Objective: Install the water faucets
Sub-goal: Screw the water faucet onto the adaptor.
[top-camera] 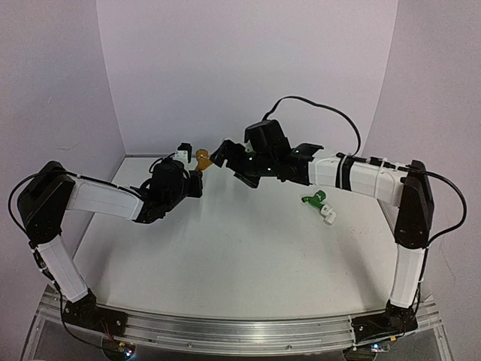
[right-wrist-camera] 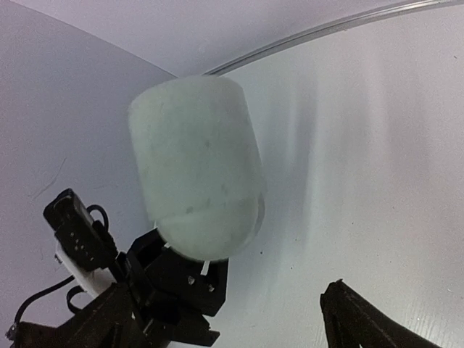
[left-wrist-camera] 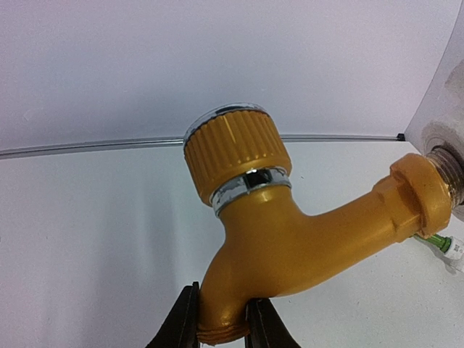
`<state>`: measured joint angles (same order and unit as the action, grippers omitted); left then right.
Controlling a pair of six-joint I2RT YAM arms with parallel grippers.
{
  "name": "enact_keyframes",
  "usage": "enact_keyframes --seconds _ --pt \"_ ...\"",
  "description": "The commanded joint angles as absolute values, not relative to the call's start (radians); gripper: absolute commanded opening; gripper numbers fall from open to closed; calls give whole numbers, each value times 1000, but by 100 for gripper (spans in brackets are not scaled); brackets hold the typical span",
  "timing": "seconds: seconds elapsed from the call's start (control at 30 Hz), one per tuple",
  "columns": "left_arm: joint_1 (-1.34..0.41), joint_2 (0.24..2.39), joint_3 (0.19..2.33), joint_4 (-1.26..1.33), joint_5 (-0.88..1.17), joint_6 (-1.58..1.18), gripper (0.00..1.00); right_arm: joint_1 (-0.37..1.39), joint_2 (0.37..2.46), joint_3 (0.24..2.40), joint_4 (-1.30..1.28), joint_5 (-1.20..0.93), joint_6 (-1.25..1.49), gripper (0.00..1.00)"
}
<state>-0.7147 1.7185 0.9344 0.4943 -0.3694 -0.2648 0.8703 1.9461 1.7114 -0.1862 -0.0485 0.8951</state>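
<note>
- Top view: the left hand (top-camera: 194, 179) is clamped on the orange-yellow faucet (top-camera: 201, 158), holding it above the desk (top-camera: 225, 256). The right hand (top-camera: 231, 165) gapes just beside it. The green faucet (top-camera: 314, 199) lies aslant at the desk's right.
- Left wrist: ribbed knob up (chrome ring beneath), spout down between the fingers (left-wrist-camera: 181, 326), threaded end pointing right into a white fitting (left-wrist-camera: 446, 138).
- Right wrist: that fitting is blurred and untouched.
</note>
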Motion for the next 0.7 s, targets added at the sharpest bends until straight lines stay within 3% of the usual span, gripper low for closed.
enact_keyframes --seconds 0.0,0.07,0.17,0.33,0.43,0.53,0.67 --pt "-695 1723 940 543 -373 -324 0 833 1814 1633 -115 -38 823 98" --pt "-685 1718 936 521 -330 -334 0 813 1785 1607 -102 -66 759 98" --pt "-658 1693 949 444 -211 -350 0 792 1749 1585 -74 -170 402 98" --pt "-593 1633 956 293 134 -382 0 787 1655 1475 -191 -438 -614 98" --pt "-588 1610 962 199 288 -349 0 785 1622 1436 -255 -461 -1000 98" --pt "-588 1607 980 112 444 -313 0 782 1681 1526 -418 -473 -1220 98" --pt "-588 1603 992 48 538 -273 0 781 1762 1645 -516 -459 -1379 89"
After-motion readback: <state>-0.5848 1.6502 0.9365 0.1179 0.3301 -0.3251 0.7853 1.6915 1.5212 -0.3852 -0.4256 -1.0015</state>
